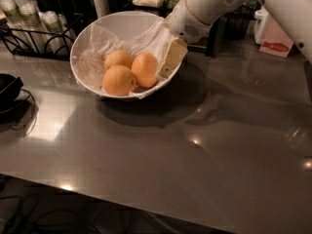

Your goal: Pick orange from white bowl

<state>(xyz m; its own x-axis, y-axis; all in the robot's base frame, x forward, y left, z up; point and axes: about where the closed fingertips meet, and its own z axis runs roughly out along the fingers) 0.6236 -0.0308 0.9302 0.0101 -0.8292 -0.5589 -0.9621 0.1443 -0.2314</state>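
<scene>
In white bowl (119, 22), orange (145, 69) beside gripper (165, 69)

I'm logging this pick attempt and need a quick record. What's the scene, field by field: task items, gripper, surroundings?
orange: lies in the bowl, rightmost of three fruits, not lifted
white bowl: on the grey counter, tipped toward the camera, lined with crinkled white paper
other fruit: two paler fruits, left of the orange
gripper: at the bowl's right rim, right beside the orange; contact unclear
background: wire rack at far left, red-and-white carton at far right
</scene>
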